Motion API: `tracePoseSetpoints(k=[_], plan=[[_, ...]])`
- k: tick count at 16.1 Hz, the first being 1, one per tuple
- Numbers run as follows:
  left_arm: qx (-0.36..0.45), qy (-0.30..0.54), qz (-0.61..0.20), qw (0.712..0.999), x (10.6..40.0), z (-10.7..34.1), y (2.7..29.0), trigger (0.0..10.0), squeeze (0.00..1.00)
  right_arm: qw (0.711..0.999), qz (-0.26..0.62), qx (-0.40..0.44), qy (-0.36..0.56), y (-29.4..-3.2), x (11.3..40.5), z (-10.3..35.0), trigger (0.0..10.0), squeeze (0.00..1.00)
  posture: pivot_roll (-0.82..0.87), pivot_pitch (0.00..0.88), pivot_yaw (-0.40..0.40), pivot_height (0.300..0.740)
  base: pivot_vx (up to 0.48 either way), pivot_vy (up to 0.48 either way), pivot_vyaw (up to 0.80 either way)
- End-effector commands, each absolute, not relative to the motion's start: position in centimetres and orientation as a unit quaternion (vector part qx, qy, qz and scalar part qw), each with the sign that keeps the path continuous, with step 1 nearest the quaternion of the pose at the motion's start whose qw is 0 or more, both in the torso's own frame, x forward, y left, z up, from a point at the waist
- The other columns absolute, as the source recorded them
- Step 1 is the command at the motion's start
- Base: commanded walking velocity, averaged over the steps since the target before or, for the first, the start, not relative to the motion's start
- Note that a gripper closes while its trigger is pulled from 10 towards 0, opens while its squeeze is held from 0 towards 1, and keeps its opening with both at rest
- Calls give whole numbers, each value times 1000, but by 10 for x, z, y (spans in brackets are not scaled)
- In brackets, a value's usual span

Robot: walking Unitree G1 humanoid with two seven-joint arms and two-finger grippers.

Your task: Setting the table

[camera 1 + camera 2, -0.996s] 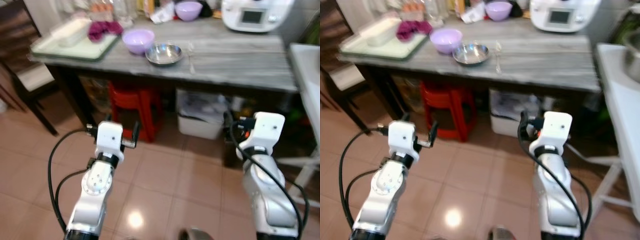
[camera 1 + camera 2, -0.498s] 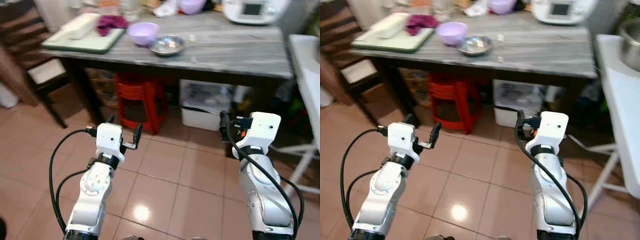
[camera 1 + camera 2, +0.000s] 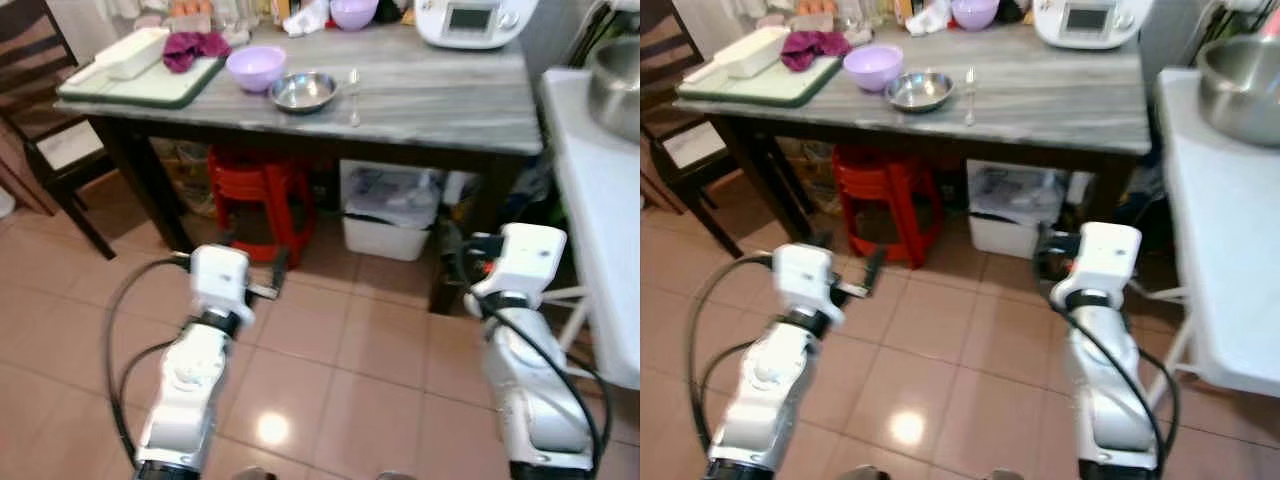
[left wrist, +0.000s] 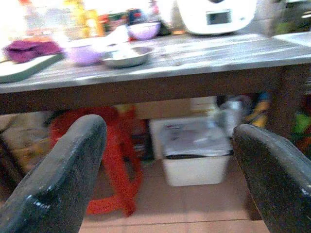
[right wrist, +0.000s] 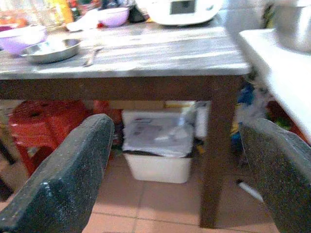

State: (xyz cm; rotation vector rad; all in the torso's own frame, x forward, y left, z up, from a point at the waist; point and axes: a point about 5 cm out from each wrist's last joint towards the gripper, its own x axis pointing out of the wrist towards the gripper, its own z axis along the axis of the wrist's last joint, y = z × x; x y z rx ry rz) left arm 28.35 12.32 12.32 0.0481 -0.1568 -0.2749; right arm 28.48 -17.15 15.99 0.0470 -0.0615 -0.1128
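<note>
Close in squarely on the tabletop (image 3: 440,100) — both pincers, left (image 4: 167,179) and right (image 5: 177,179), spread and empty — before you reach for the steel bowl (image 3: 303,91) and spoon (image 3: 354,84).

Two silver-grey arms, each built of rounded, glossy metallic segments joined at a circular joint. Left arm (image 3: 190,380): a disc-shaped joint cover with small dark screws on its face; a white, box-like wrist housing on top. Right arm (image 3: 528,385): smooth, bulbous casing; a matching white wrist housing with a small orange-red mark on its side. Black cables loop loosely along both arms. Fingers (image 4: 58,179) of the grippers: long, black, rounded at the tip, with a finely textured, slightly speckled surface.
</note>
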Motion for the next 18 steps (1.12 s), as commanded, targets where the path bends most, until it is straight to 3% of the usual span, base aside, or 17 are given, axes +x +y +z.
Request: tracePoseSetpoints(k=[1, 4, 9, 18], plan=[[27, -76, -128, 989, 283, 123, 132, 10000, 0, 998, -46, 32, -31, -165, 285, 160, 10000, 0, -205, 128, 66, 740, 0, -480, 0], [25, -75, -131, 988, 283, 123, 130, 10000, 0, 998, -48, 30, -30, -166, 284, 160, 10000, 0, -209, 131, 67, 740, 0, -480, 0], [23, -74, -137, 988, 284, 123, 128, 10000, 0, 998, -49, 32, -30, -167, 284, 160, 10000, 0, -216, 134, 67, 740, 0, -480, -560], [16, -74, -140, 987, 283, 123, 123, 10000, 0, 998, -48, 29, -33, -166, 282, 161, 10000, 0, -216, 140, 68, 740, 0, -480, 0]])
